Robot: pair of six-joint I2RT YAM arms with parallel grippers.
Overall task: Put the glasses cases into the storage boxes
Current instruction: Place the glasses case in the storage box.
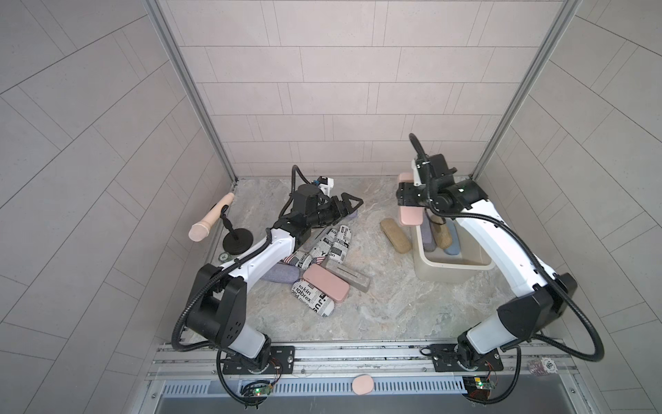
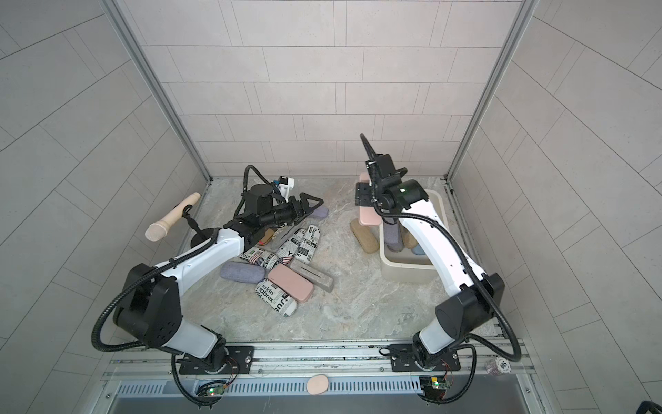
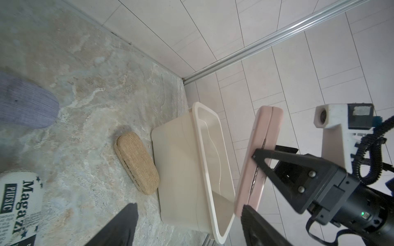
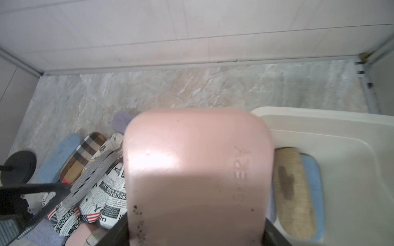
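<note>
Right up against my right wrist lens is the pink case (image 4: pixel 198 170), filling most of that view with its embossed face. My right gripper (image 1: pixel 408 196) has it clamped across its two long edges, jaws roughly halfway apart, and the case hangs on end. Seen from above, it sits over the 10 o'clock corner of the tub (image 1: pixel 453 266), which stands at 3 o'clock on the table (image 1: pixel 387 308). Whether its lower end has cleared the rim, I cannot tell.

Three cases already lean inside the tub: a grey case (image 1: pixel 428 236), a tan case (image 1: pixel 443 234) and a blue case (image 1: pixel 454 245). Outside, a second tan case (image 1: pixel 396 236) lies just beside the tub's 9 o'clock wall, right under where I'm working.

My left gripper (image 1: pixel 353 208) is wide open and empty, near 11 o'clock, its fingers above the end of a lilac case (image 3: pixel 25 102). Beneath that arm, from centre out to 8 o'clock, is the pile: newspaper-print cases (image 1: pixel 338 243), a flag-print case (image 1: pixel 301 260), a second pink case (image 1: pixel 326 286), a stone-grey case (image 1: pixel 347 277) and a purple case (image 1: pixel 283 276), all touching or overlapping. A microphone (image 1: pixel 211 222) on a stand sits at 9 o'clock.
</note>
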